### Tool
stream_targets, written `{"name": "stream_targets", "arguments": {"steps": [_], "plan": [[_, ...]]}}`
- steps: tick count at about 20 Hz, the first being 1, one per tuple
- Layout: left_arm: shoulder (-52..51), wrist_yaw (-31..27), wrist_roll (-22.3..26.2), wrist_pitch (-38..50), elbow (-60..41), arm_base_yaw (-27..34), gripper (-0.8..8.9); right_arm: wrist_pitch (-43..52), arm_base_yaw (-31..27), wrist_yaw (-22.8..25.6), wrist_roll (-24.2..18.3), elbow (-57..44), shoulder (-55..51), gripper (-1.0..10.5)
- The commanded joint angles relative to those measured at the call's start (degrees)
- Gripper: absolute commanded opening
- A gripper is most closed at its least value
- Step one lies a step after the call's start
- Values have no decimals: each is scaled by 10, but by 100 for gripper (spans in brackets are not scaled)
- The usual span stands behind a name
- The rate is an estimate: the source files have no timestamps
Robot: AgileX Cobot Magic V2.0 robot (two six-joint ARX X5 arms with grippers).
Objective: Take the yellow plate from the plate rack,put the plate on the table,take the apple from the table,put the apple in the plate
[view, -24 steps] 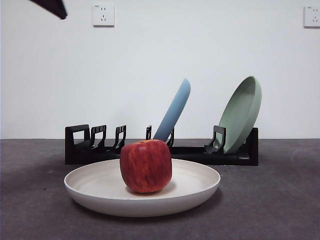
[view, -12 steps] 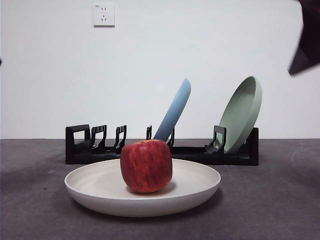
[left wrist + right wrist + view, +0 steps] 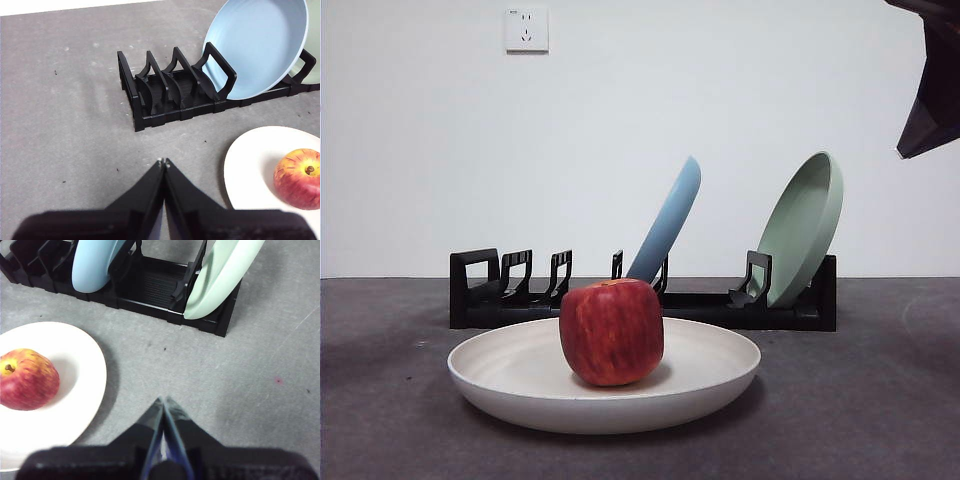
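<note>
The yellow plate lies flat on the table in front of the plate rack. The apple sits upright in the plate's middle. In the left wrist view my left gripper hovers shut and empty over bare table, short of the rack and beside the plate with the apple. My right gripper is shut and empty too, above the table beside the plate and apple. Its dark tip shows at the front view's top right.
A light blue plate leans in the rack's middle slots and a pale green plate stands at its right end. The rack's left slots hold nothing. A wall with a socket stands behind.
The dark arm tip at the front view's top left has gone out of view, and a dark arm has come in at the top right. Plate and apple have not moved.
</note>
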Motion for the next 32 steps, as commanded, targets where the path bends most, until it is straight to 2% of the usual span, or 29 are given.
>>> {"name": "stream_targets", "arguments": {"steps": [1,3,5,9,12,16,18,24,32], "plan": [[-2,-2,-2,1,-3,1,-4,3,0,2,6,-2,-1,1],[-38,-2,-2,-14,-3,-2,-4,3,0,2,6,-2,0,1],[-90,-1,21,-26,-3,1,-4,3,0,2,6,-2,0,1],[-197,-1,49,-25,-14,58,-4,3,0,2,6,-2,-1,1],[-250,1,79,24,-78,120,-4,3,0,2,6,-2,-1,1],[-285,2,82,136,-205,160,-4,3,0,2,6,-2,0,1],[-294,2,76,170,-250,165,-4,3,0,2,6,-2,-1,1],[-328,1,59,174,-315,166,-4,3,0,2,6,-2,0,1],[-366,2,54,115,-331,166,-4,2,0,2,6,-2,0,1]]}}
